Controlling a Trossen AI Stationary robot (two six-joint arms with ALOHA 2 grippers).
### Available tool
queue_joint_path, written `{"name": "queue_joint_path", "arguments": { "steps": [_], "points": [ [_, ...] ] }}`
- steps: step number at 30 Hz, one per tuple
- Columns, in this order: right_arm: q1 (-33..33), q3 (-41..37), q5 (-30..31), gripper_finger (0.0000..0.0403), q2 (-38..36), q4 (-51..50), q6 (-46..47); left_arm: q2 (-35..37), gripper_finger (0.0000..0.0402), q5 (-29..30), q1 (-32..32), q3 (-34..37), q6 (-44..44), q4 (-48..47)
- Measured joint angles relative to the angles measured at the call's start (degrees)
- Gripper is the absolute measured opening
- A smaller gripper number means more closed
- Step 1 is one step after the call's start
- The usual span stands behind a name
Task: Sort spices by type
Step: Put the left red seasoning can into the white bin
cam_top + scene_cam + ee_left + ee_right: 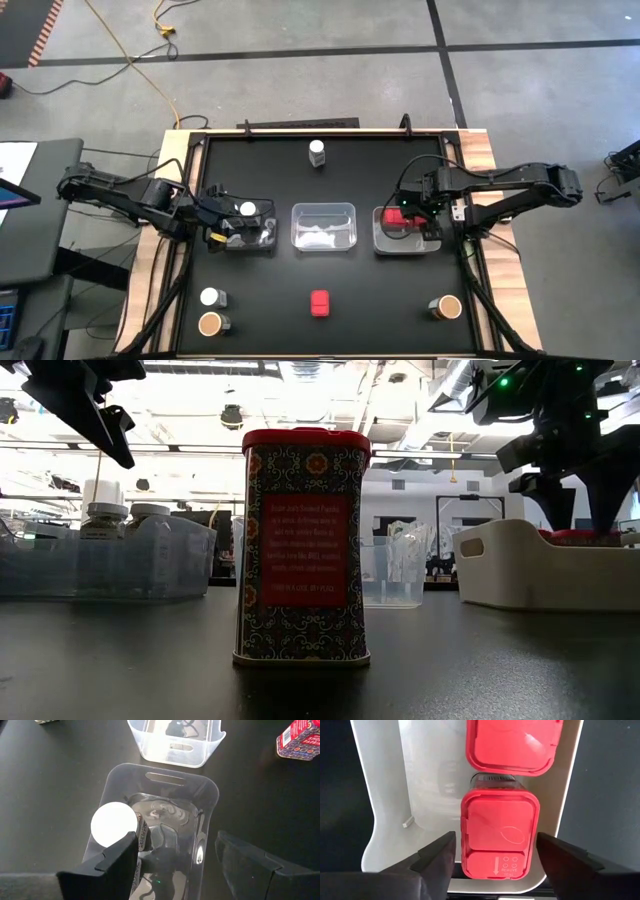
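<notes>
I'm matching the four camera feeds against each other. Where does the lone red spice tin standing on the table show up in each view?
High view: red tin, front centre of the table.
Low view: red tin, filling the centre, close up.
Left wrist view: red tin, at an upper corner.
Right wrist view: not in it.
Shared landmark: empty middle tray.

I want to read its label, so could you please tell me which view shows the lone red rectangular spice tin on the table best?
The low view: the red rectangular spice tin stands upright, label facing the camera. The high view shows only its red top; the left wrist view catches a corner; the right wrist view misses it.
</notes>
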State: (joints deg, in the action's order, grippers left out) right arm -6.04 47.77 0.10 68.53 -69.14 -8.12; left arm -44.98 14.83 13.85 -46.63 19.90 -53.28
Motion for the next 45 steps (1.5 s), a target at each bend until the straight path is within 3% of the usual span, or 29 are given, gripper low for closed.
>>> {"name": "queue_joint_path", "arguments": {
  "steps": [11,45],
  "points": [
    [0.00,0.00,-0.02,0.0344,0.00,0.33,0.26,-0.01,0.0251,-0.02,0.00,0.00,0.00,-0.02],
    [-2.03,2.34,-0.15,0.0343,0.00,1.68,2.26,0.01,0.0251,0.16,0.00,0.00,-0.76,0.00]
  ]
}}
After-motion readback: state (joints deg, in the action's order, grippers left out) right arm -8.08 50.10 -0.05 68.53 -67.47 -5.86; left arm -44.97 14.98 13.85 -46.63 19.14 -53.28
